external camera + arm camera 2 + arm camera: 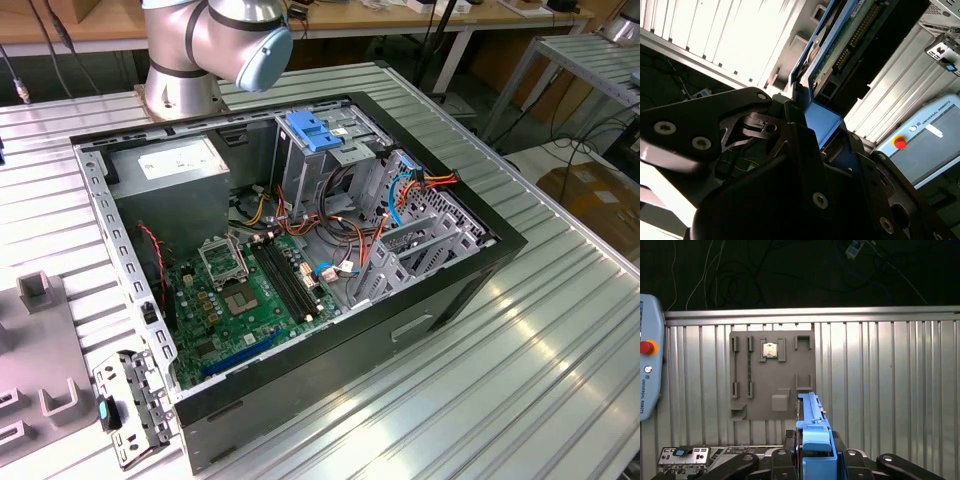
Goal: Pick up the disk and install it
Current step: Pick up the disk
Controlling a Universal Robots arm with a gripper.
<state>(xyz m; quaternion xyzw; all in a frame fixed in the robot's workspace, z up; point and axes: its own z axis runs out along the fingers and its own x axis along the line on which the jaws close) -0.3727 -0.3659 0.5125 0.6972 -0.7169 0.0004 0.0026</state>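
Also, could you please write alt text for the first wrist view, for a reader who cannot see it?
The claw grips the disk edge-on by its blue carrier, over a ribbed metal table. Beyond it lies a grey fixture plate holding a small chip, with a control pendant nearby.

The disk [812,415] has bright blue rails; in the second wrist view its underside [860,30] is dark with a green board. The tool [815,445] is matt black. The worktop [560,330] is silver and ribbed in straight lines. The case [440,300] is black, its motherboard [240,290] green, its latch plate [315,130] blue, its cables [430,182] orange and red. The fixture plate [772,385] is plain grey. The pendant [650,360] is pale blue-grey with a red button [646,347].
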